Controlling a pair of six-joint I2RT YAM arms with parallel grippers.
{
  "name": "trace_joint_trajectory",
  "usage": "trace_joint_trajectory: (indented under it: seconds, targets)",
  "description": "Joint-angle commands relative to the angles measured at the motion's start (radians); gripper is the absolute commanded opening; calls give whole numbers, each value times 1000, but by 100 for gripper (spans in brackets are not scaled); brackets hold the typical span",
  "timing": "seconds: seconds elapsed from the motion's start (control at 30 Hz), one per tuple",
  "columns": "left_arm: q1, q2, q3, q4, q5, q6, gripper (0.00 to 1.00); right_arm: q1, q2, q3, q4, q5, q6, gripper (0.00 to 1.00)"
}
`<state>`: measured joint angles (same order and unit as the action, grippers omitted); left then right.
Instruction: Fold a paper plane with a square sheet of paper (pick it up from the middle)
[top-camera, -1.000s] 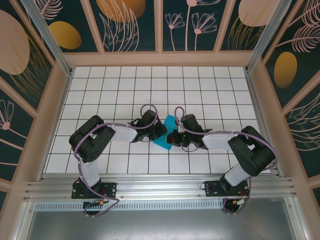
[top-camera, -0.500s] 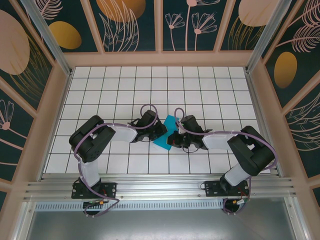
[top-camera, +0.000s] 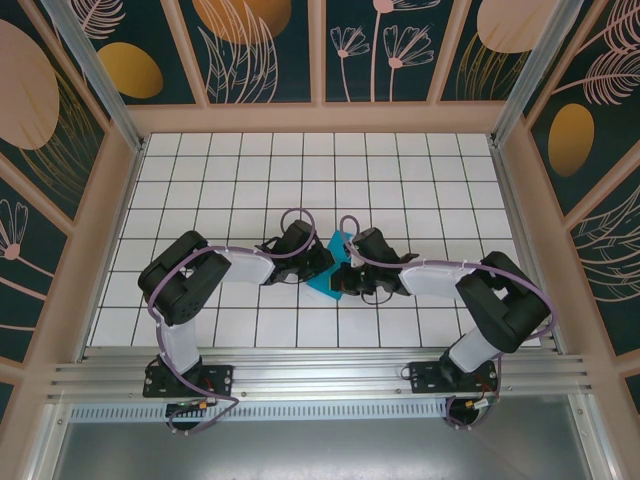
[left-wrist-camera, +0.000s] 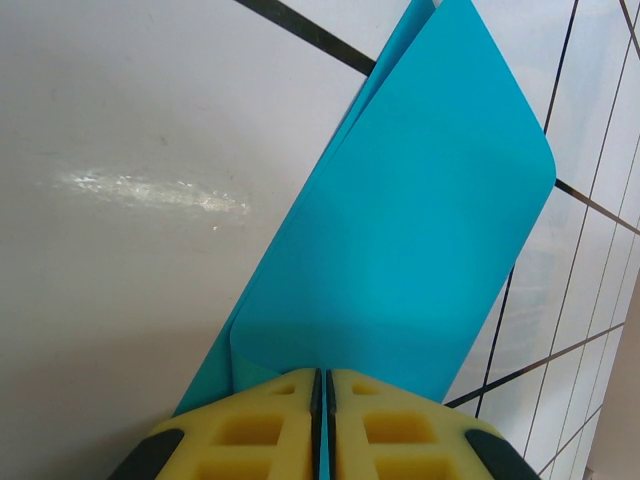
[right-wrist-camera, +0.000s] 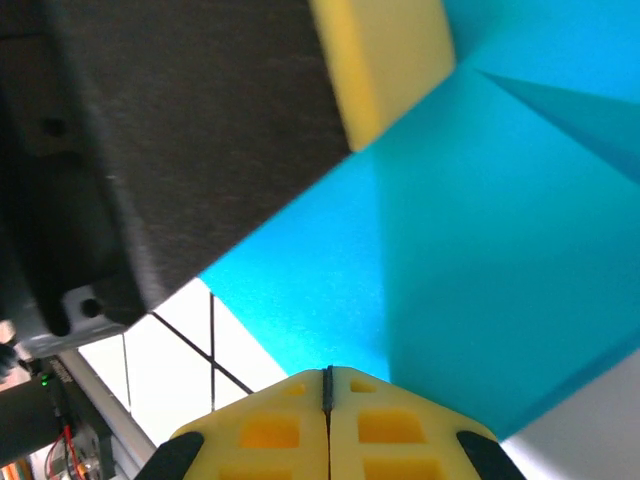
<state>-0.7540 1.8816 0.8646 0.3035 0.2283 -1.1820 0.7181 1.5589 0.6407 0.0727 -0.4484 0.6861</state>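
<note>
Pinching the folded teal paper at the middle of the desk: left tool clenched on one edge, right tool clenched on the opposite one. Left tool's black body crowds the right wrist view. Floral wall panels surround.

Left end effector and right end effector meet at the teal paper.

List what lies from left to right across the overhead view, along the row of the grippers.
Left arm's black-and-white elbow → left gripper → folded teal-blue sheet of paper → right gripper → right arm's black-and-white elbow.
</note>
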Motion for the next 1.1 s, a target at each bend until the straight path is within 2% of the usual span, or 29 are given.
trace_joint_trajectory:
  seconds: [0.0, 0.43, 0.7, 0.9, 1.07]
  targets:
    - [-2, 40, -22, -44, -12, 23, 15, 1, 20, -3, -35, 34, -14, 6]
    - [-2, 51, -24, -41, -11, 23, 14, -3, 55, -44, -7, 28, -26, 6]
    - [-2, 53, -28, -41, -12, 25, 14, -6, 41, -26, -72, 54, -50, 6]
    - [-1, 53, -28, -41, -12, 25, 14, 2, -1, -21, -30, -27, -17, 6]
    - [-2, 50, -30, -43, -15, 25, 14, 9, 28, -74, -44, -28, 0, 6]
